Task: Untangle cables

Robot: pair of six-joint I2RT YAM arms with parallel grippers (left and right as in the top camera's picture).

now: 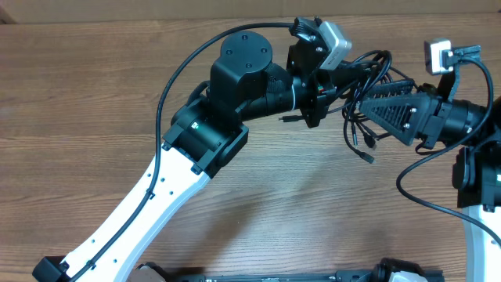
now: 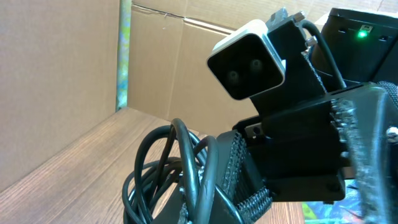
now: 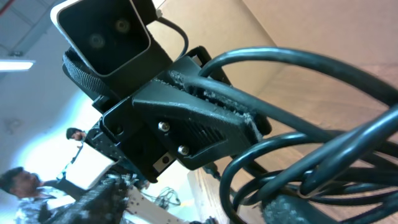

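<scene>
The cables (image 1: pixel 368 77) are a knot of thin black cords held up between my two grippers at the far right of the table. Loose ends with small plugs (image 1: pixel 362 149) hang down from it, and one plug end (image 1: pixel 288 119) shows under the left wrist. My left gripper (image 1: pixel 322 88) is shut on the left side of the bundle. My right gripper (image 1: pixel 358 100) is closing on its right side, tips almost meeting the left's. The loops fill the left wrist view (image 2: pixel 163 169) and the right wrist view (image 3: pixel 323 140), where the left gripper (image 3: pixel 199 118) clamps them.
The wooden table (image 1: pixel 86 117) runs left and forward. My left arm (image 1: pixel 172 180) crosses it diagonally from the front edge. A cardboard wall (image 2: pixel 62 62) stands behind the table. The right arm base (image 1: pixel 481 184) sits at the right edge. People show in the background (image 3: pixel 18 183).
</scene>
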